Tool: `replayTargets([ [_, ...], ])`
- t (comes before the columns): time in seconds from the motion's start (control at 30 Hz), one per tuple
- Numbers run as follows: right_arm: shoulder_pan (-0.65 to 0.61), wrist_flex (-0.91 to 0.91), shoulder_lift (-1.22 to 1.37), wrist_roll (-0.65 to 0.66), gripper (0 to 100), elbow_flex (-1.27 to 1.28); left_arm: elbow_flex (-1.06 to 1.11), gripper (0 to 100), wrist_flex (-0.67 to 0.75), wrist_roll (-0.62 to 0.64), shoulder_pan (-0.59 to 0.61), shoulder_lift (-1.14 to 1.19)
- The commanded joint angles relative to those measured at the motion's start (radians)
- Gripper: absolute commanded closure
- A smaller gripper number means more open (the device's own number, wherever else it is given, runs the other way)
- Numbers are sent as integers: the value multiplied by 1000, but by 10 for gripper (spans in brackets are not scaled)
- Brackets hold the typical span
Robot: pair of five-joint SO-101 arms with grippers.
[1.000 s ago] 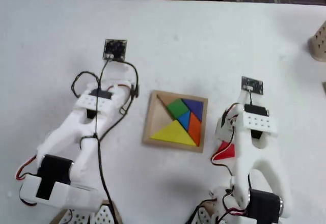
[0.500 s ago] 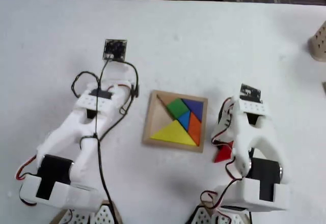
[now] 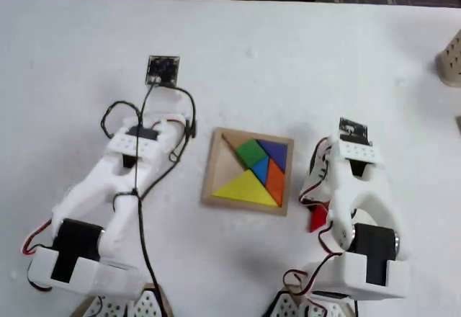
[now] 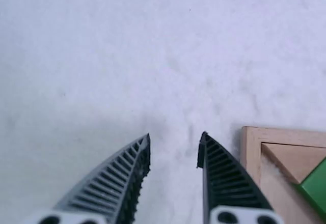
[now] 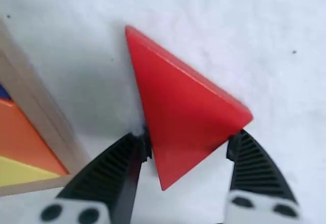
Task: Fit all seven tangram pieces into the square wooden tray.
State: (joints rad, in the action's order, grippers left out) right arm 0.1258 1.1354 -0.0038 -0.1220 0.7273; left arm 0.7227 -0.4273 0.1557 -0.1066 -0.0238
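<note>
The square wooden tray (image 3: pixel 211 166) lies mid-table holding green, blue, orange and yellow pieces; its rim (image 4: pixel 251 145) and a tan triangle (image 4: pixel 295 158) sit beside my left gripper. The left gripper (image 4: pixel 174 145) is open over bare table, just off the tray's left side, with nothing between its fingers. The red triangle (image 5: pixel 178 117) lies right of the tray, close to the rim (image 5: pixel 35 112). My right gripper (image 5: pixel 189 138) is shut on it, one finger against each side. From above, the red triangle (image 3: pixel 318 218) peeks out under the right arm (image 3: pixel 354 187).
A beige perforated object (image 3: pixel 451 61) stands at the table's right edge. Loose black cable (image 3: pixel 140 187) trails along the left arm (image 3: pixel 133 155). White table stretches open behind the tray and between the arms.
The right arm has reached forward from its base and tipped its wrist down, and the red triangle has shifted slightly toward the front. The left arm has not moved.
</note>
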Motion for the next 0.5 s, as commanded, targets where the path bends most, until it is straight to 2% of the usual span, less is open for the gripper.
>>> replayTargets([
  [0.0, -13, -16, -31, 101, 793, -26, -14, 831, 21, -8, 10, -47],
  [0.07, -13, 19, -94, 126, 782, -32, -14, 831, 23, -8, 10, -47],
  [0.23, -12, 42, -173, 100, 669, -28, -14, 831, 25, -8, 10, -47],
  [0.37, -7, -25, -130, 101, 687, -31, -14, 831, 25, -8, 10, -47],
  [0.47, -10, -76, -88, 150, 708, -32, -14, 831, 25, -8, 10, -47],
])
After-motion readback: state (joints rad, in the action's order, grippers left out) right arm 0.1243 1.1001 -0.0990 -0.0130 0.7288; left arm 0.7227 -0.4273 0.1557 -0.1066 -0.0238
